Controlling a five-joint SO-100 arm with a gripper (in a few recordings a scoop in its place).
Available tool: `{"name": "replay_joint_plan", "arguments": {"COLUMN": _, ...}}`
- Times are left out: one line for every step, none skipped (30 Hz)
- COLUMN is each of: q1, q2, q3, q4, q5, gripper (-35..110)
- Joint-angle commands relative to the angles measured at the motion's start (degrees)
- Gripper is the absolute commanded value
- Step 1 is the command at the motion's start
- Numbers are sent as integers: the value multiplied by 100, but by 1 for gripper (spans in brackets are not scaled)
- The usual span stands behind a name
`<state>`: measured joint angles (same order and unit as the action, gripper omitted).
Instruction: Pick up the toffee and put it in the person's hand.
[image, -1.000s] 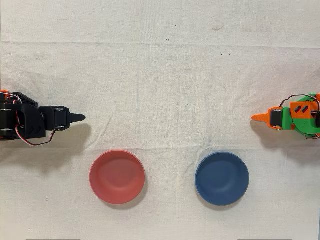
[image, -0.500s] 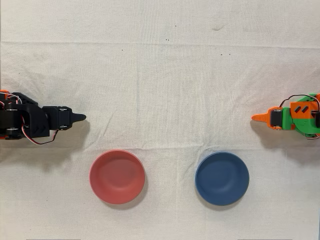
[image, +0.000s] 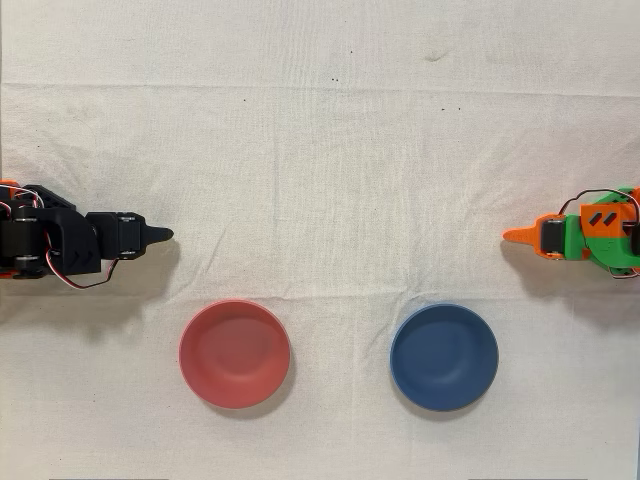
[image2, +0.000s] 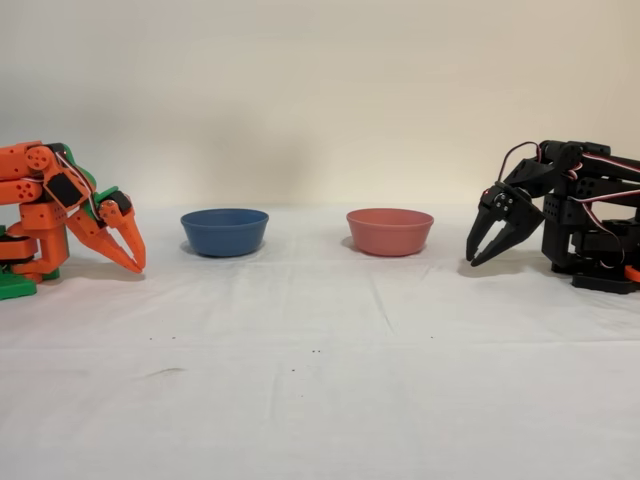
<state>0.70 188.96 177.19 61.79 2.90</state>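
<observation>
Overhead view: black arm folded at left edge, claw tapering to a single dark point toward the middle of the cloth. Red bowl below and just right of that point, blue bowl well beyond it. Idle orange arm at far right, facing the claw across the white cloth.

Fixed view: claw at right, tilted downward, fingers closed together, gripping nothing, tips just above the cloth. Red bowl near, to its left; blue bowl farther left. No toffee or person's hand to place near the claw.
</observation>
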Motion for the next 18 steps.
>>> {"name": "replay_joint_plan", "arguments": {"q1": 79, "q2": 404, "q3": 220, "q4": -281, "q5": 149, "gripper": 0}}
{"name": "replay_joint_plan", "arguments": {"q1": 79, "q2": 404, "q3": 299, "q4": -404, "q5": 149, "gripper": 0}}
{"name": "replay_joint_plan", "arguments": {"q1": 70, "q2": 404, "q3": 492, "q4": -615, "q5": 193, "gripper": 0}}
{"name": "replay_joint_plan", "arguments": {"q1": 62, "q2": 404, "q3": 703, "q4": -712, "q5": 492, "gripper": 0}}
{"name": "replay_joint_plan", "arguments": {"q1": 53, "q2": 404, "q3": 703, "q4": -694, "q5": 606, "gripper": 0}}
{"name": "replay_joint_plan", "arguments": {"q1": 44, "q2": 404, "q3": 703, "q4": -712, "q5": 580, "gripper": 0}}
{"name": "replay_joint_plan", "arguments": {"q1": 9, "q2": 404, "q3": 703, "q4": -712, "q5": 563, "gripper": 0}}
{"name": "replay_joint_plan", "arguments": {"q1": -9, "q2": 404, "q3": 703, "q4": -712, "q5": 545, "gripper": 0}}
{"name": "replay_joint_plan", "arguments": {"q1": -18, "q2": 404, "q3": 703, "q4": -712, "q5": 545, "gripper": 0}}
{"name": "replay_joint_plan", "arguments": {"q1": -18, "q2": 404, "q3": 703, "q4": -712, "q5": 545, "gripper": 0}}
{"name": "replay_joint_plan", "arguments": {"q1": -18, "q2": 404, "q3": 703, "q4": -712, "q5": 527, "gripper": 0}}
{"name": "replay_joint_plan", "arguments": {"q1": -18, "q2": 404, "q3": 703, "q4": -712, "q5": 527, "gripper": 0}}
{"name": "replay_joint_plan", "arguments": {"q1": -18, "q2": 404, "q3": 703, "q4": -703, "q5": 519, "gripper": 0}}
{"name": "replay_joint_plan", "arguments": {"q1": -18, "q2": 404, "q3": 703, "q4": -703, "q5": 519, "gripper": 0}}
{"name": "replay_joint_plan", "arguments": {"q1": -18, "q2": 404, "q3": 703, "q4": -703, "q5": 519, "gripper": 0}}
{"name": "replay_joint_plan", "arguments": {"q1": -18, "q2": 404, "q3": 703, "q4": -703, "q5": 519, "gripper": 0}}
{"name": "replay_joint_plan", "arguments": {"q1": -18, "q2": 404, "q3": 703, "q4": -703, "q5": 519, "gripper": 0}}
{"name": "replay_joint_plan", "arguments": {"q1": -18, "q2": 404, "q3": 703, "q4": -703, "q5": 519, "gripper": 0}}
